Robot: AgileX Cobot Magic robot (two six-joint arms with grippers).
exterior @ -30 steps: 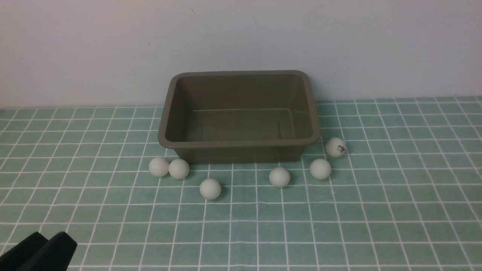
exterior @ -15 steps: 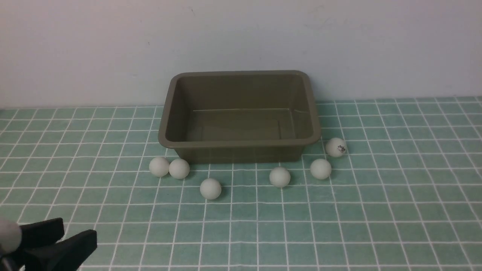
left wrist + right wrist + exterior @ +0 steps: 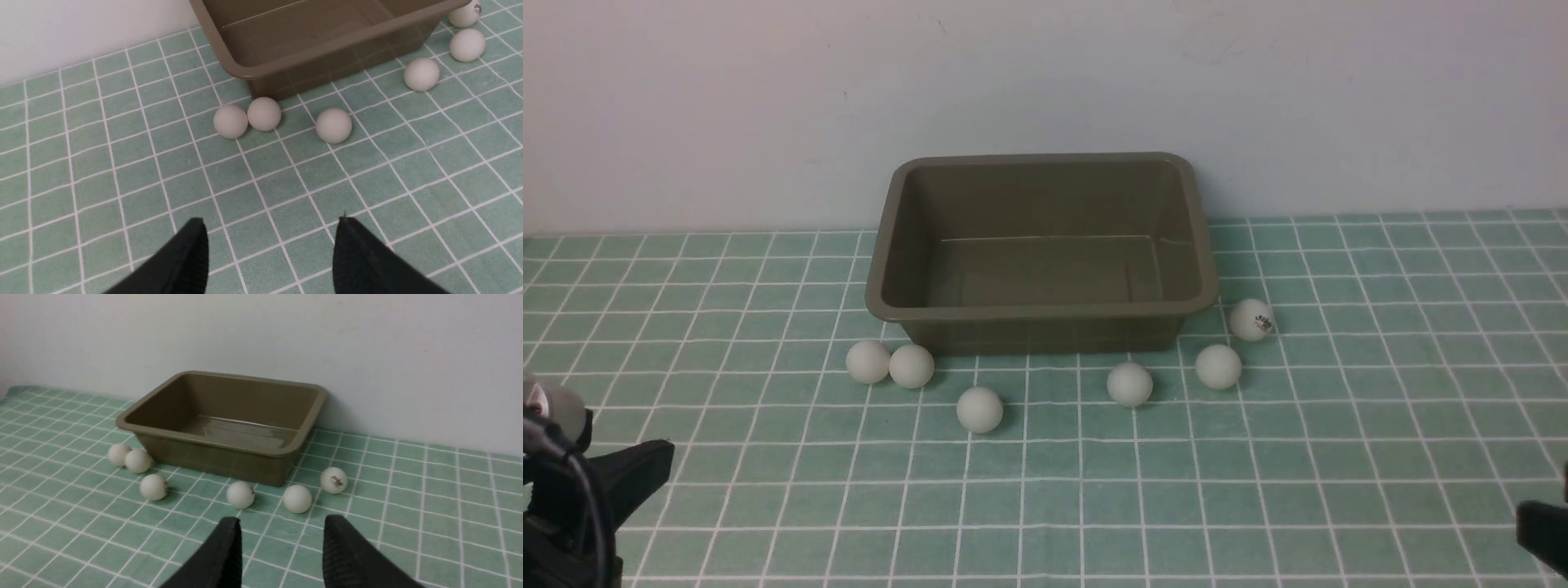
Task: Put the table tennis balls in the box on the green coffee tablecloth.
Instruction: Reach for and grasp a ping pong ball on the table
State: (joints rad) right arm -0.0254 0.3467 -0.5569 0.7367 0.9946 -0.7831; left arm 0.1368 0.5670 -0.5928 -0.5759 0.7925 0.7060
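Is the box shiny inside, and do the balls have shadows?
Right wrist view: yes, pale glare streaks lie on the box floor. Front view: each of the balls casts a small soft shadow on the cloth. Left wrist view: the cloth's white lines mirror faintly in the box's outer wall.

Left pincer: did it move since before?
Yes. In the front view the left pincer has crept forward, nearer the box, which stayed put.
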